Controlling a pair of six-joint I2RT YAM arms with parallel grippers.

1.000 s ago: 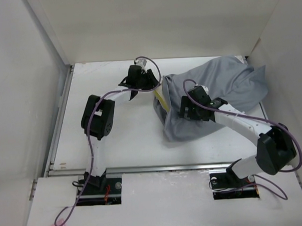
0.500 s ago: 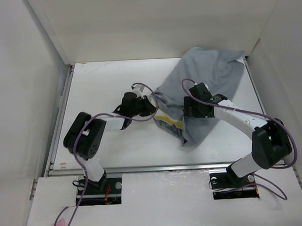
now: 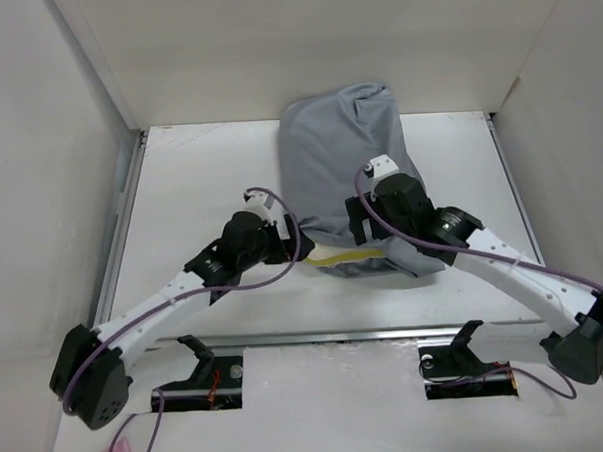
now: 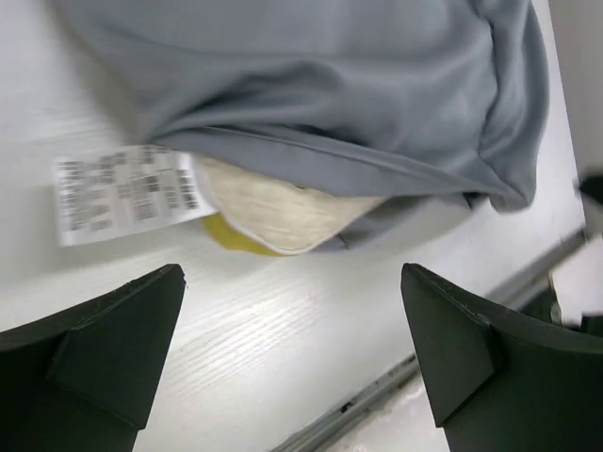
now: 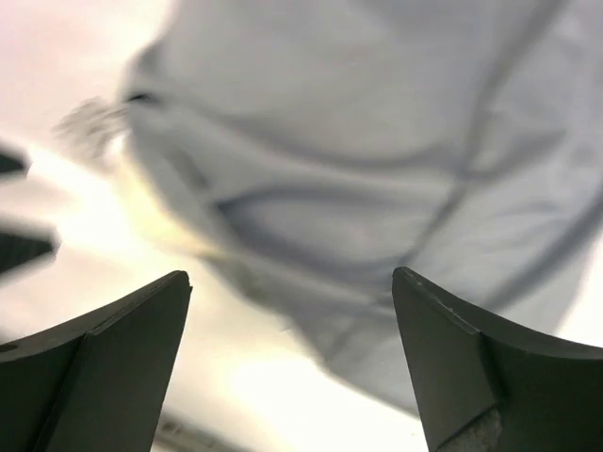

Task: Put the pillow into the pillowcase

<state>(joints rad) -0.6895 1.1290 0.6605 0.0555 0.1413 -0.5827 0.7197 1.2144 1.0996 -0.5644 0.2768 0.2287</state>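
Left side: your left gripper point(image 4: 292, 282) was raised above the table at the mouth of the pillowcase point(image 4: 330, 85), jaws spread wide and nothing between them. A white label point(image 4: 122, 193) lay flat on the table point(image 4: 236, 367) just ahead of the left finger, at the corner of the pillow point(image 4: 283, 212).

Centre: the pillow was nearly all inside. Only a cream end with a yellow edge poked out of the near opening, under the top hem.

Right side: your right gripper point(image 5: 292, 278) hung over the near right part of the pillowcase, jaws also apart and empty. That view was blurred, so I could not tell whether it touched the cloth.

Judgement: the step looked like covering that last exposed end. You would do best to pinch cloth only, taking the top hem on each side and not the foam or the label. Draw both corners toward the near edge evenly, since a one-sided pull would likely skew the pillowcase and bunch cloth against the foam. Tuck the label in last.
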